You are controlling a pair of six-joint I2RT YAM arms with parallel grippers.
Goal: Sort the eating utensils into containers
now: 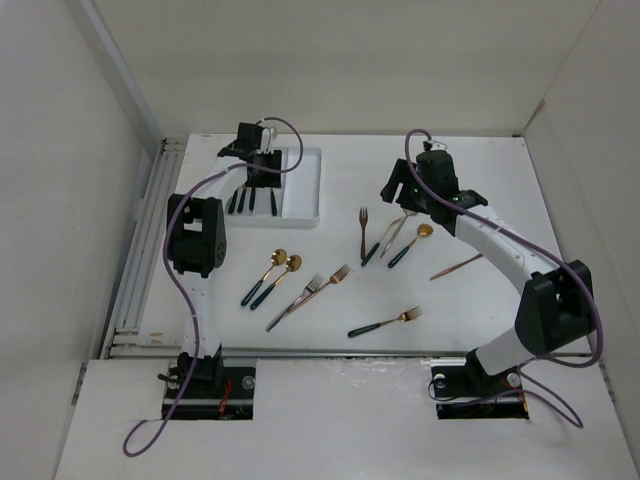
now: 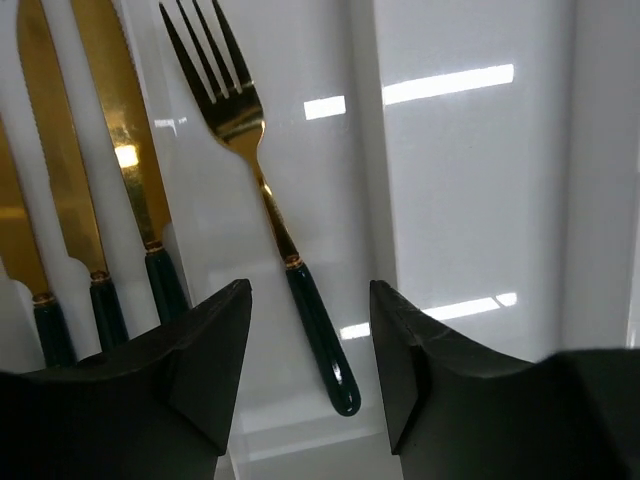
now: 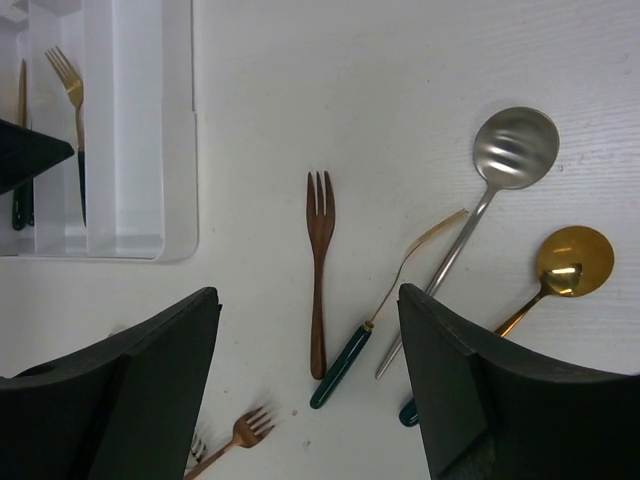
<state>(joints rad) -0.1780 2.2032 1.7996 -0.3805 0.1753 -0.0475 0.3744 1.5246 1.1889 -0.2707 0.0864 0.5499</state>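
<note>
Tray: three knives in one slot, one fork in the next. Left gripper above that fork, jaws apart, not touching it. Right gripper wide, empty, right of tray. Most utensils lie outside tray, unsorted.

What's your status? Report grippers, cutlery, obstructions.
Left gripper open, fork lying in tray beneath it. Right gripper open above brown fork on table. Nothing blocking either.

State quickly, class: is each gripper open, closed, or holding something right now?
Left gripper: open, holding nothing, above a fork in the tray.
Right gripper: open, holding nothing.
</note>
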